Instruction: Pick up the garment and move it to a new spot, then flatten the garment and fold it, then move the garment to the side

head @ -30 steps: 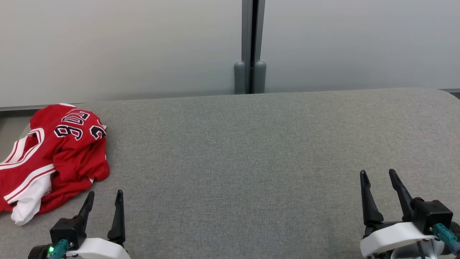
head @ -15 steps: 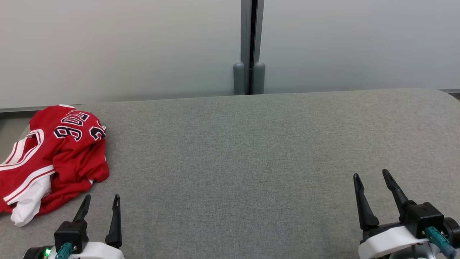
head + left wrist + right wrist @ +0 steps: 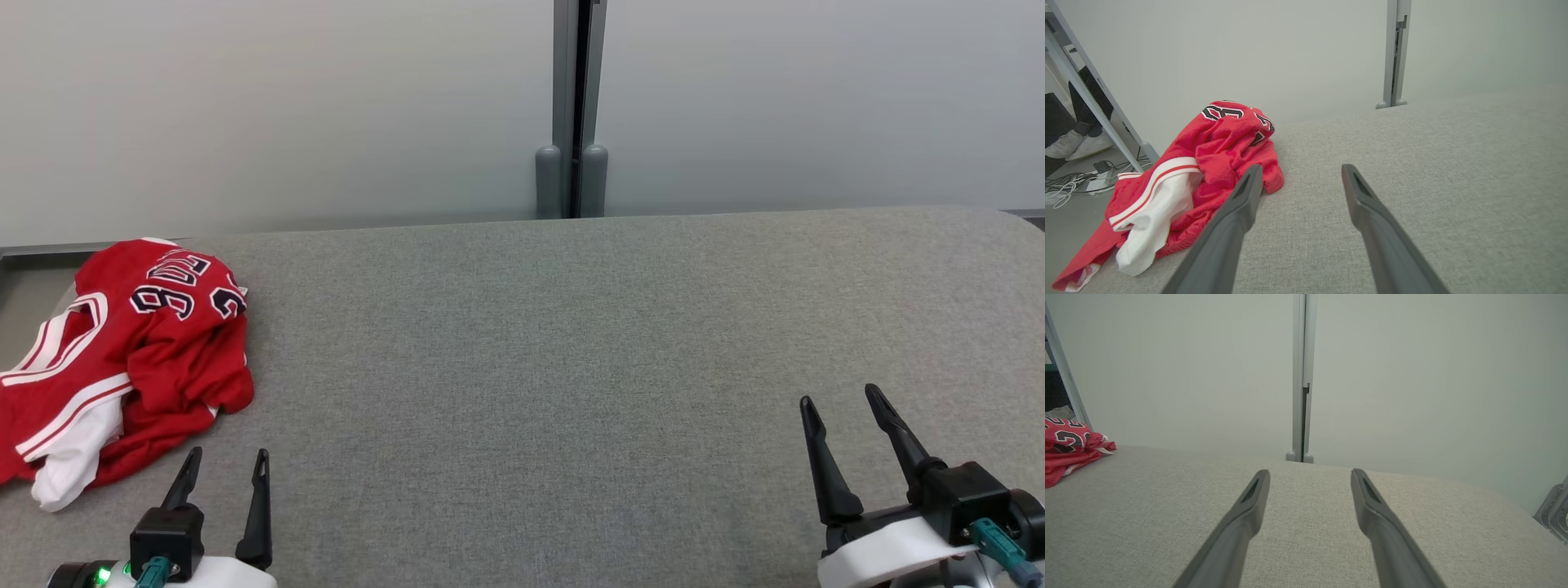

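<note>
The grey table (image 3: 571, 367) is sitting against pale panels (image 3: 286, 106), garment (image 3: 139, 351) lying far left. Your left gripper (image 3: 229, 452) and right gripper (image 3: 839, 394) are gaping, empty.

A grey fabric-covered table (image 3: 571, 367) spans the head view, its far corner at 2 o'clock rounded. Behind it stand pale matte wall panels (image 3: 245, 106), joined at 12 o'clock by a grey post (image 3: 571, 82) with two rounded feet (image 3: 548, 175). At 9 o'clock in the left wrist view are a slanted metal leg (image 3: 1148, 150), floor cables (image 3: 1065, 183) and a person's white shoes (image 3: 1075, 143). The light is soft and even.
</note>
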